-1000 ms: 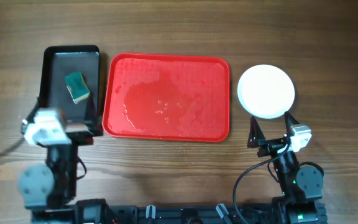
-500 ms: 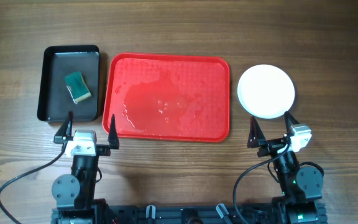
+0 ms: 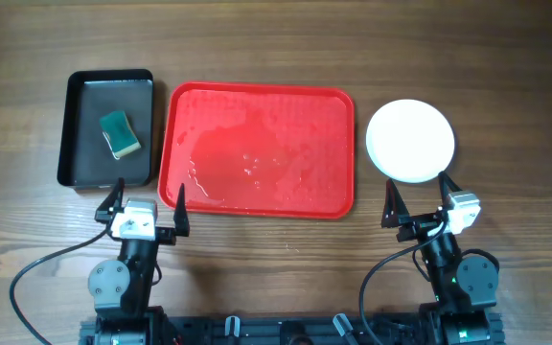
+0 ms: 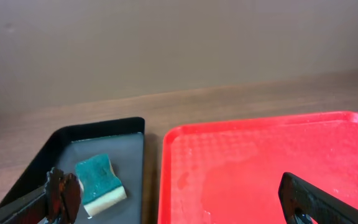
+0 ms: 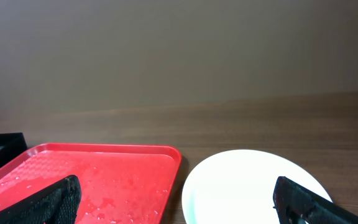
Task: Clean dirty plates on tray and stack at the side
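Where we look at mid-frame, tray (image 3: pixel 295 115): red, flat on the worktop (image 3: pixel 257 38), beaded with water.
plates (image 3: pixel 410 141): right of the tray, on the worktop; we see only a white top face and cannot count the stack.
left tool (image 3: pixel 149 192): released, empty, lower left.
right tool (image 3: pixel 416 187): released, empty, just below the plates.
sponge (image 3: pixel 118 134): green, inside the black tray (image 3: pixel 65 125), upper left.
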